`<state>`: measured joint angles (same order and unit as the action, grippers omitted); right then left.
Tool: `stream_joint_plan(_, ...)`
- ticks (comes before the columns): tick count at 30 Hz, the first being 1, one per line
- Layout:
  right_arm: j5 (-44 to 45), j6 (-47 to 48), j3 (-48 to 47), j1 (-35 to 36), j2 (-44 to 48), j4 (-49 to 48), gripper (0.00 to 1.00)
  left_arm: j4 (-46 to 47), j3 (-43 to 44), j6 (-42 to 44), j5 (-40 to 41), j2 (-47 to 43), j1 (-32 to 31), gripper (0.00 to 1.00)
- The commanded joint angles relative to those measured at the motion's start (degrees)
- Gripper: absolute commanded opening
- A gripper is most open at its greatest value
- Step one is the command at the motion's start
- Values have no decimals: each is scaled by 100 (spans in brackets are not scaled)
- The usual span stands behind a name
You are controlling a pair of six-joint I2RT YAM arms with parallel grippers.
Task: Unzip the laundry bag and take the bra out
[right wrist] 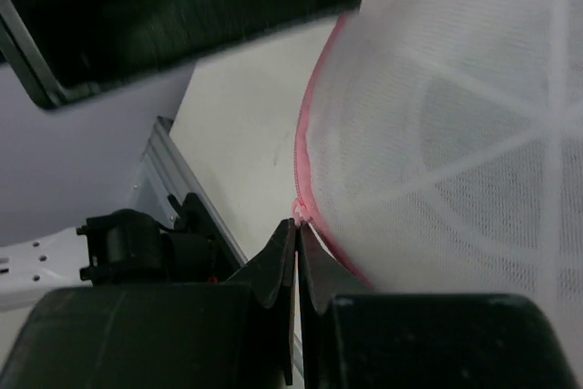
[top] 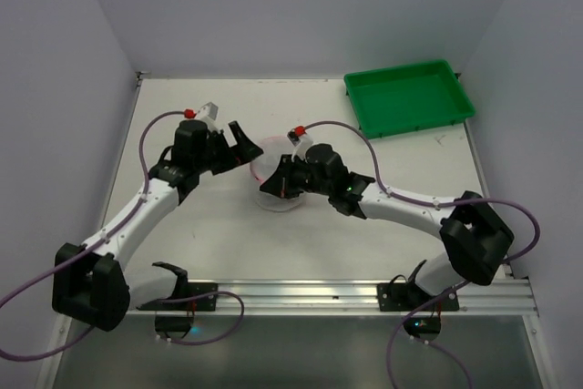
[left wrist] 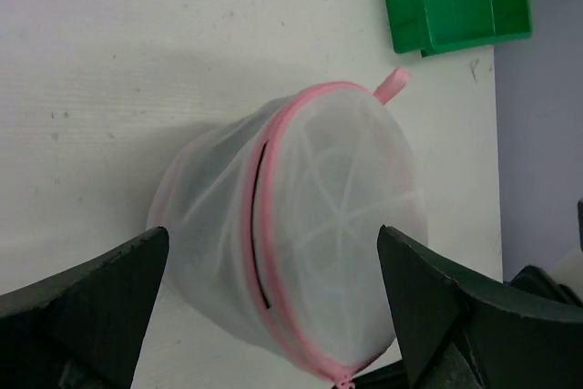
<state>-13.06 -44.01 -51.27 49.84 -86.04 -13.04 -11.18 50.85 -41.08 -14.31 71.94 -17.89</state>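
So far, only the opening step looks under way. The laundry bag [top: 276,173] lies on its side at the middle of the table [top: 209,234] in the top view, between the two wrists and well apart from the green tray [top: 410,97] at the upper right. In the left wrist view a narrow dark slit [left wrist: 261,225] runs along the pink zipper trim [left wrist: 273,161] that rings the drum. I take that as the zipper parted for part of its run, while the rest of the ring looks closed.

The right gripper [right wrist: 297,245] has its jaws pressed together at the lower centre of its own view. The tips meet right on a small pink nub of the trim at the bag's rim, so it reads as a pinch on the bag at the zipper. Whether that nub is the slider I cannot tell.

The left gripper [left wrist: 273,243] stands wide apart. Its dark fingers [left wrist: 91,307] sit in the two lower corners of its view with the bag framed between them, and no contact with the mesh is visible.

No bra shows outside the bag, and the mesh is too milky to make it out inside; I judge it is not out yet. What is left is to widen the opening, then reach in and draw the garment out.
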Motion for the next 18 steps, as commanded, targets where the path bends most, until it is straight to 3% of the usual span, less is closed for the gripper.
stream_joint_plan(1, -56, -240, -339, 78, -237, -630, 0, -70, -654, -453, 315, -670, 49, 100)
stream_joint_plan(5, -30, -170, -551, 254, -475, -551, 0, 133, -1243, -769, 121, -1076, 40, 95)
stream_joint_plan(11, 57, -126, -622, 342, -607, -498, 0, 406, -1271, -884, -248, -1077, -82, 76)
stream_joint_plan(14, 119, -82, -622, 342, -572, -437, 0, 441, -1279, -884, -248, -1007, -162, 58)
stream_joint_plan(15, 154, -64, -613, 342, -563, -410, 0, 441, -1288, -875, -239, -981, -171, 45)
stream_joint_plan(17, 190, -20, -613, 342, -537, -323, 0, 450, -1297, -875, -231, -963, -180, 31)
stream_joint_plan(18, 225, -3, -595, 342, -493, -296, 0, 459, -1297, -867, -231, -954, -180, 17)
